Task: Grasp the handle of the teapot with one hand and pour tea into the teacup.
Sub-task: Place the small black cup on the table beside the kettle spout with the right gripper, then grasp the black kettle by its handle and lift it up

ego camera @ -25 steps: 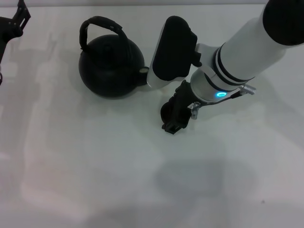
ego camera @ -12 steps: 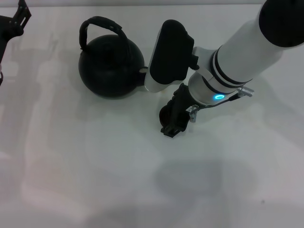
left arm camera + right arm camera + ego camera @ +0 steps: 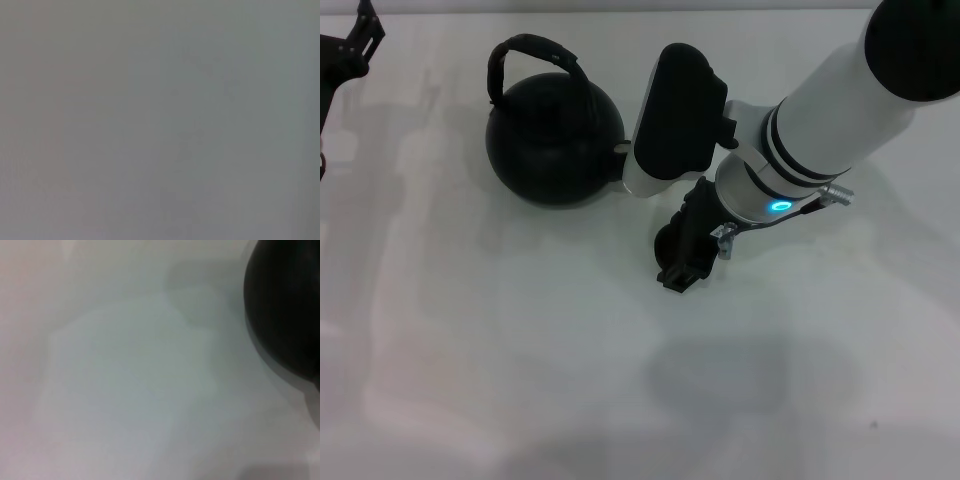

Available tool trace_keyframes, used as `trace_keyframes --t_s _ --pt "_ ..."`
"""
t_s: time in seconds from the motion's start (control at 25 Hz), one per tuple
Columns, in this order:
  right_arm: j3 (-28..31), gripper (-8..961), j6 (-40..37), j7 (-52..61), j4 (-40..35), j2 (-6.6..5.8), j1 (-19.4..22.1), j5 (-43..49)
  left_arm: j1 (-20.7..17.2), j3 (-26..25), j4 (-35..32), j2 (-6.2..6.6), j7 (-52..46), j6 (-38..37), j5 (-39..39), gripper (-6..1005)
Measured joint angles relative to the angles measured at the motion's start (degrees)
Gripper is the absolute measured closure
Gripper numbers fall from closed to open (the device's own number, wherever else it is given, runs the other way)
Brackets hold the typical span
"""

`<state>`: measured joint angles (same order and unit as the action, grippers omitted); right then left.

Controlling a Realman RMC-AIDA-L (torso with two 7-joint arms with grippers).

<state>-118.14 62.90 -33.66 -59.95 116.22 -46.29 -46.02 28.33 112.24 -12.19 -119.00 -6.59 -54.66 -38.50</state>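
Note:
The round matte-black teapot (image 3: pixel 555 140) stands on the white table at the back, left of centre. Its arched handle (image 3: pixel 535 48) is upright and its short spout (image 3: pixel 622 150) points toward my right arm. My right gripper (image 3: pixel 682 262) hangs low over the table, just to the front right of the teapot, apart from it. The small dark teacup (image 3: pixel 664 240) peeks out at the gripper's left side and is mostly hidden by it; I cannot tell whether it is held. The right wrist view shows the teapot's dark side (image 3: pixel 287 305). My left gripper (image 3: pixel 348 48) is parked at the far left back.
The white table (image 3: pixel 520 350) stretches bare in front of the teapot and the gripper. The right arm's black wrist block (image 3: pixel 680 110) hangs close beside the teapot's spout. The left wrist view shows only a plain grey surface.
My right arm has crept slightly to the left and toward the front, and the dark cup beside it has shifted with it. The teapot and the left arm have not moved.

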Motion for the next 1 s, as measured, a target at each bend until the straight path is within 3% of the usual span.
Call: trace_keyframes --t_s 0.16,0.36,1.0 --pt "0.2 222 -0.08 0.0 -0.02 -0.01 0.03 0.0 -0.02 0.0 0.03 0.0 0.0 0.0 0.0 121" --pt "0.42 99 -0.48 0.0 -0.07 -0.03 0.04 -0.1 0.04 0.0 0.05 0.0 0.0 -0.01 0.0 121" --pt "7.0 103 -0.93 -4.74 -1.06 -0.34 3.2 -4.68 0.14 -0.27 0.17 0.0 0.0 0.0 -0.12 121"
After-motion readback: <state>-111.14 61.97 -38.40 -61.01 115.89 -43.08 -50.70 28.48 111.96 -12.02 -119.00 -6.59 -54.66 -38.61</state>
